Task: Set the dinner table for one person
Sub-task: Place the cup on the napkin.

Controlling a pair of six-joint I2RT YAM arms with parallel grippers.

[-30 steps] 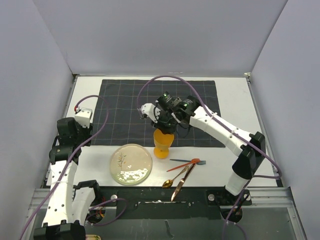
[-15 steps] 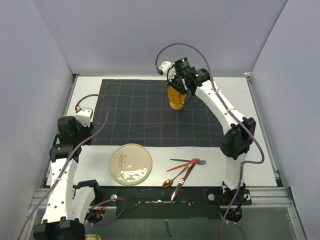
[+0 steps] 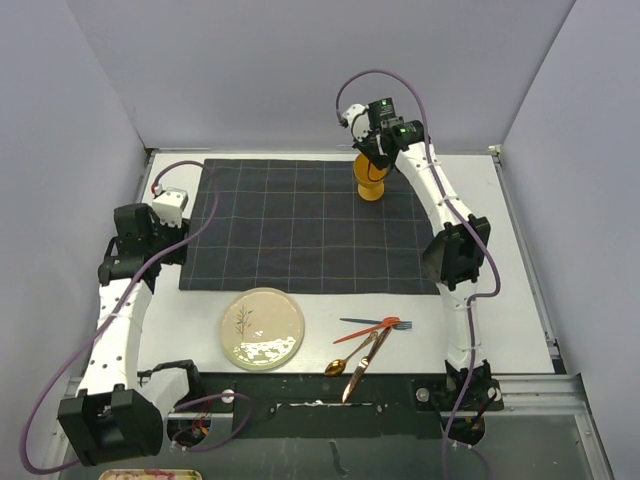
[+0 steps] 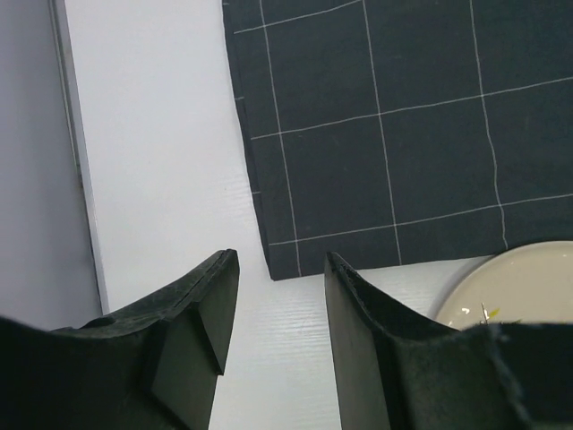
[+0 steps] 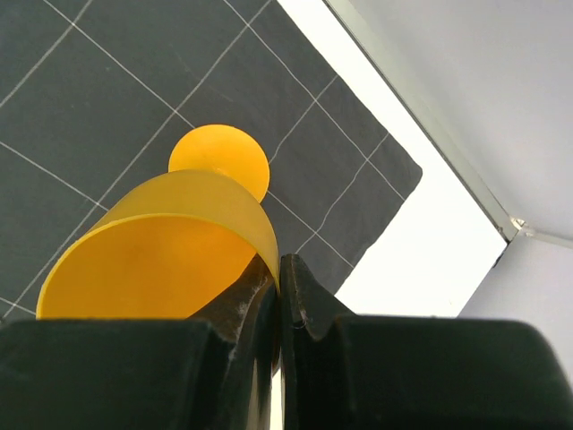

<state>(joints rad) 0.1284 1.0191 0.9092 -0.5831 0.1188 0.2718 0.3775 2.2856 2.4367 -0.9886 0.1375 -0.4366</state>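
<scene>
Since the orange cup likely belongs at the far corner of the cloth, your right jaws pinch its rim; left jaws stand spread, empty.

A white bench carries three things. A dark grey cloth with a thin light grid covers its far middle. Nearer the front lie a round cream plate and, just to its right, a loose cross of cutlery.
</scene>
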